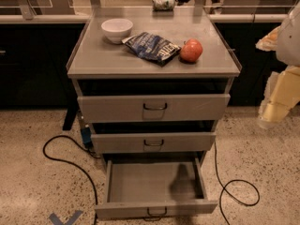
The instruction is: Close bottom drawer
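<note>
The grey metal cabinet (154,60) has three drawers. The bottom drawer (154,182) is pulled far out toward me, an empty shallow tray with a low front panel and a small dark wire handle (154,213). The middle drawer (153,142) and the top drawer (153,108) each stand out a little from the frame. My gripper (276,104) hangs at the right edge of the camera view, pale yellow and white. It is beside the cabinet and higher than its top, well apart from the bottom drawer and holding nothing that I can see.
On the cabinet top are a white bowl (116,29), a blue chip bag (153,47) and a red apple (191,50). Black cables (70,161) loop on the speckled floor left and right (239,191) of the cabinet. Dark counters stand behind.
</note>
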Controlling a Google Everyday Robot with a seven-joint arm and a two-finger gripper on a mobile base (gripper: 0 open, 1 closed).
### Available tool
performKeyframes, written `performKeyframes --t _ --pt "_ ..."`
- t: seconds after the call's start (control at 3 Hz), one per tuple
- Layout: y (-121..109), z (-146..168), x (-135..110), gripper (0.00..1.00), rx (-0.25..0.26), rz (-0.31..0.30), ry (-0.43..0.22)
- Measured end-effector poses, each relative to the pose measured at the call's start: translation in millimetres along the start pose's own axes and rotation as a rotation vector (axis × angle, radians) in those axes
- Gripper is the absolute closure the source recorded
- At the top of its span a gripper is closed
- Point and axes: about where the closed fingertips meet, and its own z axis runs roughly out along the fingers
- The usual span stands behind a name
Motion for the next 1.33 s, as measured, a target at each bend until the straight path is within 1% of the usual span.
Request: performKeyframes --t 0.33,0.67,1.0,1.33 --pt "0.5 -0.7 -1.4 0.00 0.004 -0.005 -0.002" --pt "8.1 13.1 -4.1 0.00 0.006 -0.033 0.021" --pt "34.4 49.6 -2.3 0.00 0.000 -0.081 0.019" --pt "82.5 53.2 0.0 0.00 0.073 -0.134 -0.032"
